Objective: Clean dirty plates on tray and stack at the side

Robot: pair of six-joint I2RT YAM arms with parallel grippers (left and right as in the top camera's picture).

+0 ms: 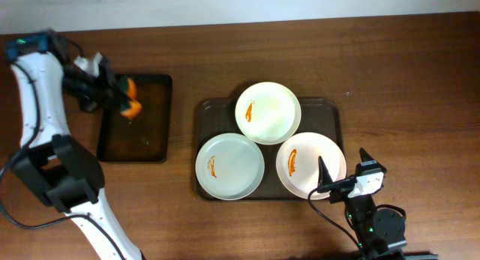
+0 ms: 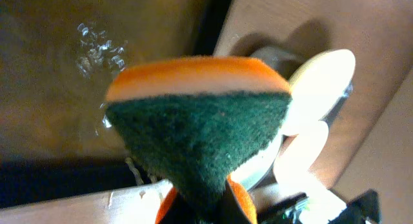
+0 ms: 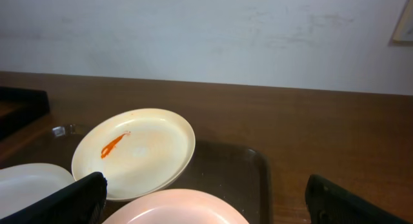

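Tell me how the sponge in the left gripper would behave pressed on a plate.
Probably soft and springy: the sponge is squeezed into a wedge by the left gripper. Its green face looks coarse, so likely grippy, not slippery.

Prob robot lab: bare wood table (image 1: pixel 420 58), plain white wall (image 3: pixel 193 30), bench-mounted arm (image 1: pixel 36 95)

Left gripper (image 1: pixel 122 97) grips sponge (image 2: pixel 193 133); right gripper (image 1: pixel 343 170) jaws spread wide.

Glossy plates (image 1: pixel 268 112), rough sponge (image 2: pixel 193 140)
The plates are gleaming smooth, perhaps plastic; the sponge is showing coarse matt green fibre and orange foam.
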